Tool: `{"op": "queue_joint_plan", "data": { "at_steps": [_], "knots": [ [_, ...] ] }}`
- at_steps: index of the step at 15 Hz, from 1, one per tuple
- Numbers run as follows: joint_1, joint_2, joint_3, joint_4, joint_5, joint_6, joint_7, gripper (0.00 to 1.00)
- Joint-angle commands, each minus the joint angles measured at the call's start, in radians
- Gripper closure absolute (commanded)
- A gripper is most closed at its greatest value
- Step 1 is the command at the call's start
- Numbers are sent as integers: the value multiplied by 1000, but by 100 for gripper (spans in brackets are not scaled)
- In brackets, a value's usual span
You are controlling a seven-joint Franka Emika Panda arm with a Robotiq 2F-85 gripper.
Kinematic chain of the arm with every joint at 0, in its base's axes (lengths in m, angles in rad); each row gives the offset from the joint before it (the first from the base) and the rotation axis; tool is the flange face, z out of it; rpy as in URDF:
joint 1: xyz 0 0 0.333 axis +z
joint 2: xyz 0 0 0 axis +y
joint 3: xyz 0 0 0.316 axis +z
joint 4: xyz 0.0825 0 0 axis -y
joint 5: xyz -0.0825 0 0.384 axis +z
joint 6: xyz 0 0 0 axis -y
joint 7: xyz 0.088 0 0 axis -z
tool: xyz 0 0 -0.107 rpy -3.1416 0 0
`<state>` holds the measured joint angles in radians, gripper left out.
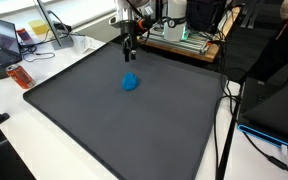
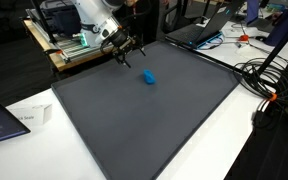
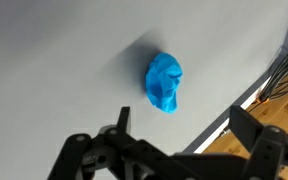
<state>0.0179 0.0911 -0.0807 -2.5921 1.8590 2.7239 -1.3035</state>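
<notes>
A blue lump (image 1: 131, 82) is lying on the grey mat (image 1: 104, 135), below the gripper (image 1: 130, 55) and apart from it; nothing is being touched. In the wrist view the lump (image 3: 164, 82) is being shown ahead of the gripper (image 3: 181, 128), within the span of the 2 fingers (image 3: 119, 122) and somewhat nearer the finger at that view's left side. In an exterior view the lump (image 2: 149, 76) is being seen near the gripper (image 2: 128, 60), further in from the mat's (image 2: 154, 130) edge.

The arm (image 2: 94, 20) is being reached in over the mat's rim beside a wooden bench (image 2: 59, 50), with the gripper being pointed down, raised above the mat. The jaws are being held wide apart, with nothing between them.

The lump's long axis is being shown running from top to bottom in the wrist view, slightly slanted, with the narrower end being turned towards the fingers.
</notes>
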Motion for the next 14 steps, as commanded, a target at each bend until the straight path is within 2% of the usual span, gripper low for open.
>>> {"op": "queue_joint_plan", "data": {
  "at_steps": [1, 7, 13, 14],
  "knots": [
    [59, -65, 51, -18, 72, 151, 54, 0],
    [154, -57, 141, 21, 142, 440, 186, 0],
    [223, -11, 223, 63, 121, 669, 327, 0],
    [227, -13, 251, 28, -43, 685, 502, 0]
  ]
}}
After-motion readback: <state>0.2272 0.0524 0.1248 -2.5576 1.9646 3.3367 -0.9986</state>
